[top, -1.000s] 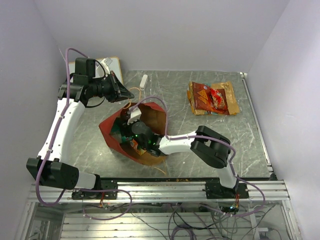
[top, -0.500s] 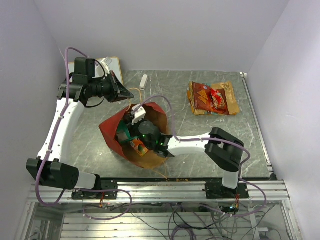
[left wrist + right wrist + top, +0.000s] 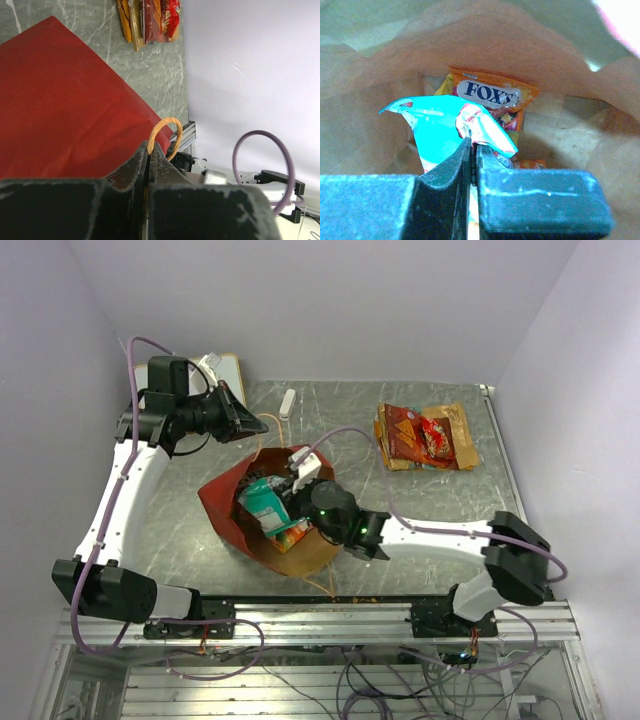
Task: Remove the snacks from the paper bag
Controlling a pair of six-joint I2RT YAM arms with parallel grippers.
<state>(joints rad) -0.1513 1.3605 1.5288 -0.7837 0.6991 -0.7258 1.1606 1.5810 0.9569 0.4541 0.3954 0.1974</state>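
Paper bag (image 3: 222,502): lay on its side on the worktop (image 3: 400,502), toward 9 o'clock from the middle in the top view; red outside, brown inside, mouth open toward 4 o'clock.
Left claw (image 3: 150,145): pinched shut on the bag's tan cord handle (image 3: 169,125), fingers nearly touching, with a loop of the cord standing out past the tips; in the top view the left claw (image 3: 262,427) sat at 12 o'clock of the bag.
Right claw (image 3: 472,145): closed tight on a crumpled corner of a teal packet (image 3: 432,137), no gap showing between the fingers; in the top view the right claw (image 3: 291,502) reached into the bag mouth from 3 o'clock.
Teal packet (image 3: 263,506): inside the bag, near the mouth, held in the right claw.
Orange packet (image 3: 492,94): printed "FOX'S", deeper in the bag at 12 o'clock of the teal packet in the wrist view, partly covered by it; an orange edge (image 3: 288,536) showed at 5 o'clock of the teal packet from above.
Pile of packets (image 3: 425,435): orange and red, outside the bag, on the worktop at 2 o'clock, well apart from the bag.
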